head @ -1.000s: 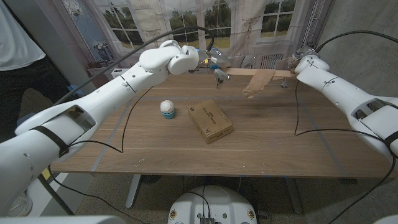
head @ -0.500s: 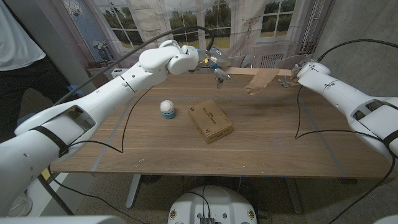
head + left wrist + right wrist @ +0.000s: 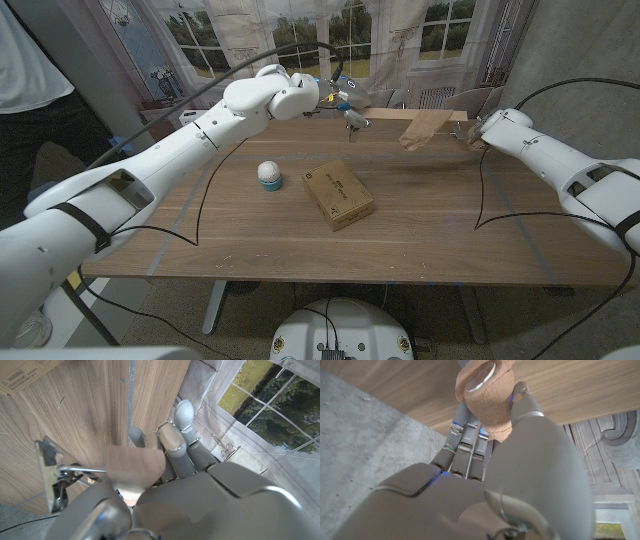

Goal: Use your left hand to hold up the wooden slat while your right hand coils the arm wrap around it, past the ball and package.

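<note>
My left hand grips one end of the wooden slat and holds it level above the table's far edge; the slat's end shows against the fingers. A tan arm wrap is coiled round the slat toward its right end. My right hand holds the wrap's roll just beyond that end, pinched between its fingers. The white ball and the brown package lie on the table, nearer than the slat.
The wooden table stretches wide in front of the slat. Black cables trail over it from both arms. A person's dark and white clothing is at the far left. A curtain with a window scene hangs behind.
My right hand has moved nearer and lower with the roll, and the loose drooping wrap still hangs from the slat. The left hand, ball and package have stayed put.
</note>
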Controlling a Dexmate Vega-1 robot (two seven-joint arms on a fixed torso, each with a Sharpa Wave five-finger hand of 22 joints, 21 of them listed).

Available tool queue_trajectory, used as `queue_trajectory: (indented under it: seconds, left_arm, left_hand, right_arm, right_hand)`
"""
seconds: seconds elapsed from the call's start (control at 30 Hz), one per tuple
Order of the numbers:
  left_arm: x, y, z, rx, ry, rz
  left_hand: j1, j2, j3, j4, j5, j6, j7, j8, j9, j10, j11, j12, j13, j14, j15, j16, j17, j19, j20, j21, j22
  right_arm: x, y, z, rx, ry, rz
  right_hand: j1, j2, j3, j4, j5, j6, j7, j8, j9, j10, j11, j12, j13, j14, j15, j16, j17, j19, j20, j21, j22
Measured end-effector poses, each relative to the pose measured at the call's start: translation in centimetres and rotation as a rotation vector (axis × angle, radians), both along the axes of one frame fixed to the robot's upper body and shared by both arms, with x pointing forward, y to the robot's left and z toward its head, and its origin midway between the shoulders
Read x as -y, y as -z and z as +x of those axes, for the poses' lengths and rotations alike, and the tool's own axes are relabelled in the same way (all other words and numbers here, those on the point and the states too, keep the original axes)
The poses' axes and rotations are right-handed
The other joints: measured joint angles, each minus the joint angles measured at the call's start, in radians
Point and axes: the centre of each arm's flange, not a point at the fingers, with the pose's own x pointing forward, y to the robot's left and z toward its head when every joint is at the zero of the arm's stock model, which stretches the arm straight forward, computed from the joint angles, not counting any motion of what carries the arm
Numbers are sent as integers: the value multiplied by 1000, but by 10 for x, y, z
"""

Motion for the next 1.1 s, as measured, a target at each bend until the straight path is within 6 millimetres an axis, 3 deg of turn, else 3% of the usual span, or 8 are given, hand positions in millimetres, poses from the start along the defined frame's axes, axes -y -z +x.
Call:
queue_trajectory:
  seconds: [0.57,1.1]
  left_arm:
    - [1,-3,3,5,4,-1]
    - [-3,-6,7,7,-5,-22]
  left_hand:
    - [2,1,0,0,0,0,0,4,0,1,1,0,0,0,0,0,0,0,0,0,-1]
    - [3,2,4,-4,0,-2,2,4,-2,-1,3,0,0,-2,-2,0,0,0,0,0,-4]
  right_arm:
    - [9,36,-5,-102,-48,150]
    - [6,68,-53,-2,-91,212]
  right_hand:
    - [0,0,-4,4,5,0,0,-5,4,0,0,-9,5,0,0,-11,6,-8,1,7,0]
    - [0,0,-4,4,5,0,0,-9,9,0,0,-15,9,0,0,-20,16,-8,1,7,0]
